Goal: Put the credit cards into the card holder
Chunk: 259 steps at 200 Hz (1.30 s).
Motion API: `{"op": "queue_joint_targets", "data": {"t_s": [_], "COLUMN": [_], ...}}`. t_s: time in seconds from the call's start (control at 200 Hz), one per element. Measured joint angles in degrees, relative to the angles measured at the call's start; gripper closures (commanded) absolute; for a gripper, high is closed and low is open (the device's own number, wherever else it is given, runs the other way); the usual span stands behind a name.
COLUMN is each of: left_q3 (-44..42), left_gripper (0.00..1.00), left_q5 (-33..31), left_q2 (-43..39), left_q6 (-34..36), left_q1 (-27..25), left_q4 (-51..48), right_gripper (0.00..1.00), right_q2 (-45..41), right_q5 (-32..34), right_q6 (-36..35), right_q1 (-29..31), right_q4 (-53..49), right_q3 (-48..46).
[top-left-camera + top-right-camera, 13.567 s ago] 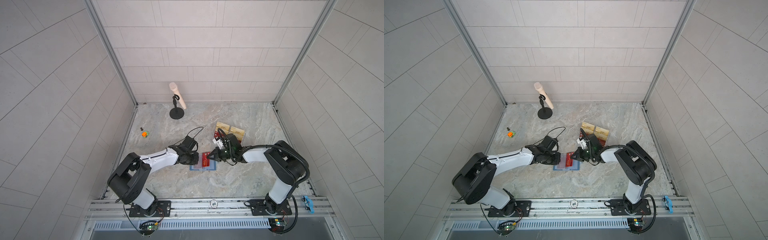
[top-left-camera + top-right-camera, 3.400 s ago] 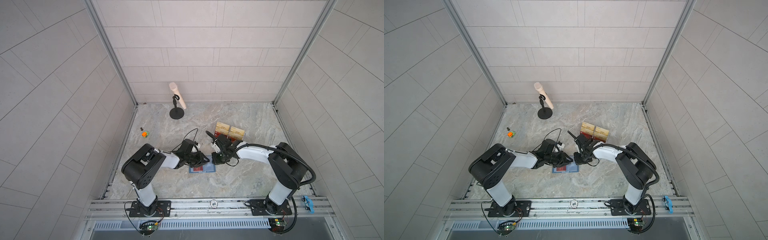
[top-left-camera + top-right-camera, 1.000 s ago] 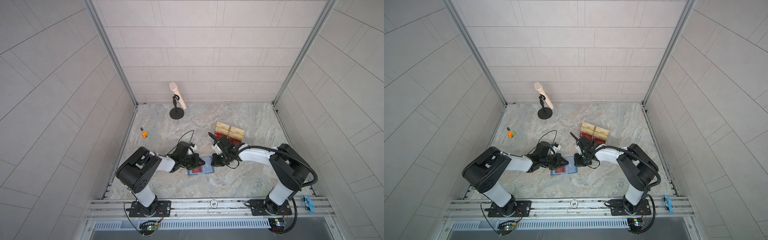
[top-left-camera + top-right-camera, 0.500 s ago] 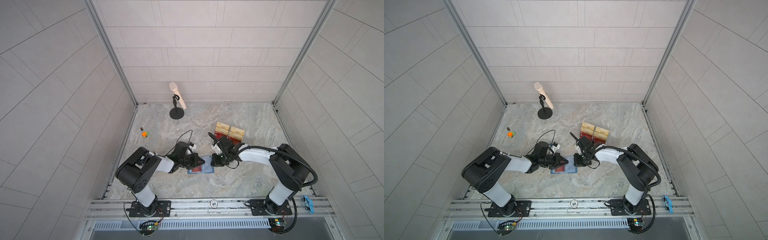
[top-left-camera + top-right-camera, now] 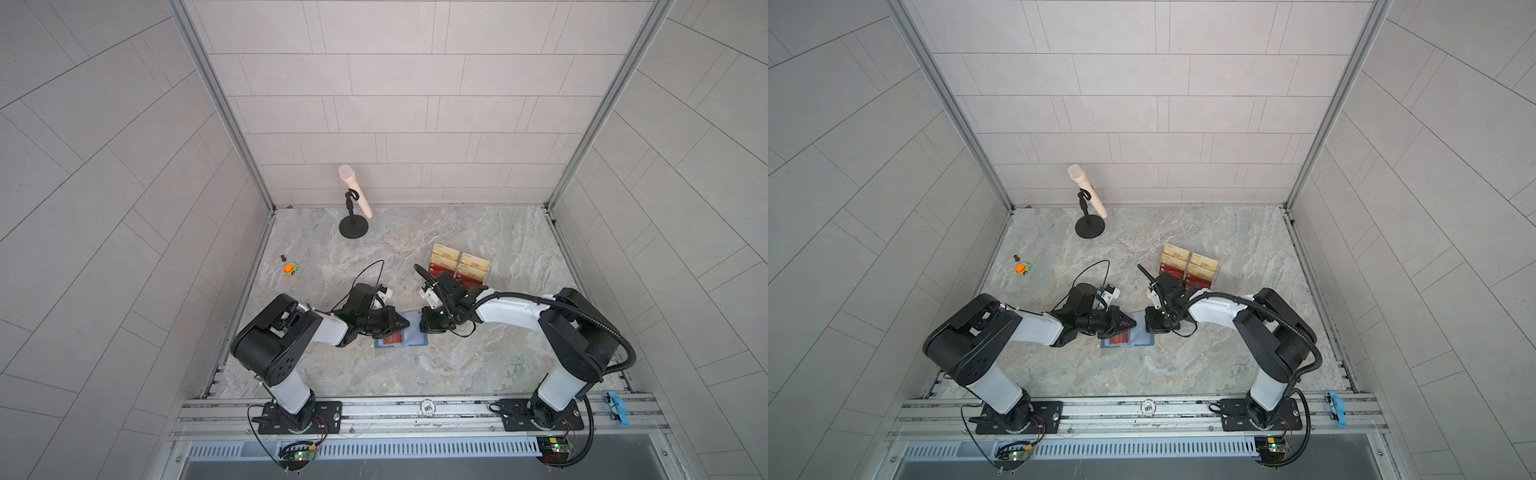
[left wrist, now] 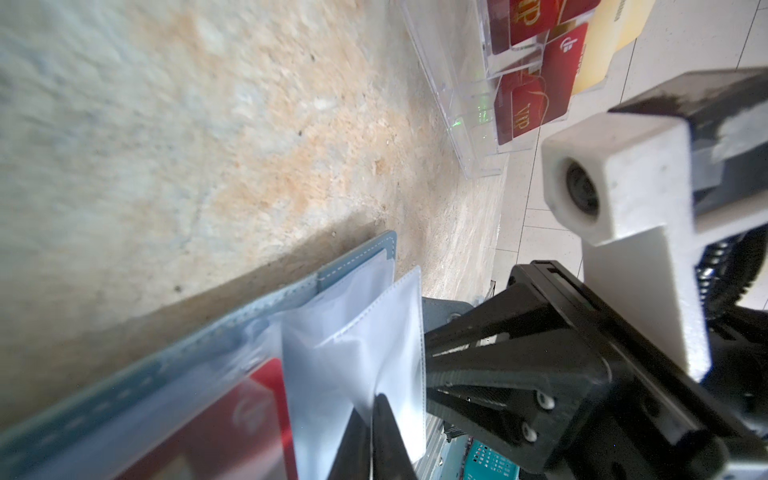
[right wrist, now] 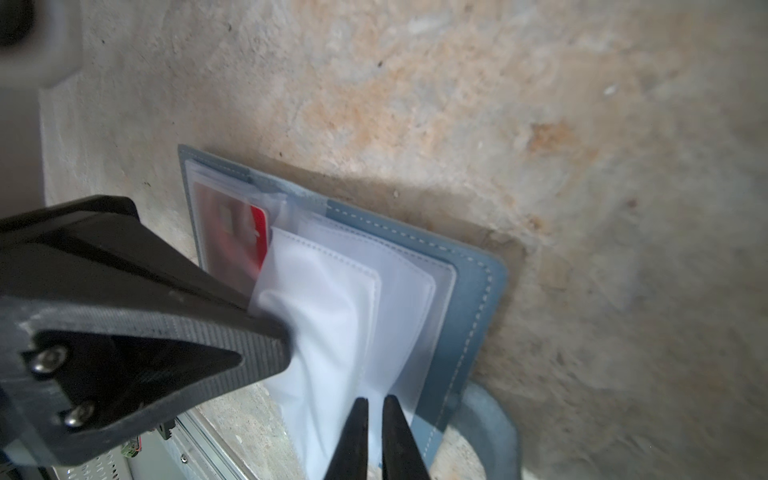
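The slate-blue card holder [image 5: 417, 340] [image 5: 1144, 340] lies open on the table, clear sleeves fanned up. One red credit card [image 7: 253, 237] [image 6: 257, 399] sits in a sleeve on its left page. More red credit cards [image 6: 536, 99] stand in the acrylic stand. My left gripper [image 5: 405, 322] [image 6: 372, 436] is shut on a clear sleeve, lifting it. My right gripper [image 5: 428, 326] [image 7: 374, 419] is shut on the edge of another clear sleeve at the wallet's right side. The two grippers' tips nearly meet over the wallet.
A clear acrylic tiered stand [image 5: 484, 276] with pale gold and red cards stands just behind the right gripper. At the back stands a microphone on a round stand [image 5: 354, 227]. A small orange-green toy [image 5: 291, 269] lies far left.
Long ago the right gripper held a red card over the wallet; the card now sits in a sleeve. Over the last second both grippers have stayed at the sleeves, barely moving.
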Motion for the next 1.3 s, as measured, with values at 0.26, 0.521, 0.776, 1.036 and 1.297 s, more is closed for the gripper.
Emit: {"op": "queue_joint_targets", "data": {"t_s": [0.26,0.521,0.776,1.036,1.297], "left_q3": [0.0,0.3,2.5,3.1,3.5], "left_gripper": [0.69,0.52,0.47,0.46,0.46], "left_q5": [0.2,0.0,-1.1,-2.3,-3.4], "left_q2": [0.0,-2.5,-6.0,-8.5,-10.8], "left_q6": [0.2,1.4,5.0,7.8,8.4], "left_q1": [0.0,0.0,0.0,0.0,0.0], "left_q4": [-0.1,-3.6,-12.4,-19.0,-21.2], "right_gripper": [0.88,0.88,0.88,0.88,0.85], "right_q2": [0.0,0.0,-0.6,-0.7,-0.7], "right_q5": [-0.1,-0.2,-0.2,1.0,2.6], "right_q6": [0.0,-0.1,-0.2,-1.9,-3.1], "right_q1": [0.1,0.5,0.5,1.1,2.3], "right_q4": [-0.3,-0.9,-1.2,-4.8,-6.9], "right_q3": [0.7,1.8,2.5,5.1,6.4]}}
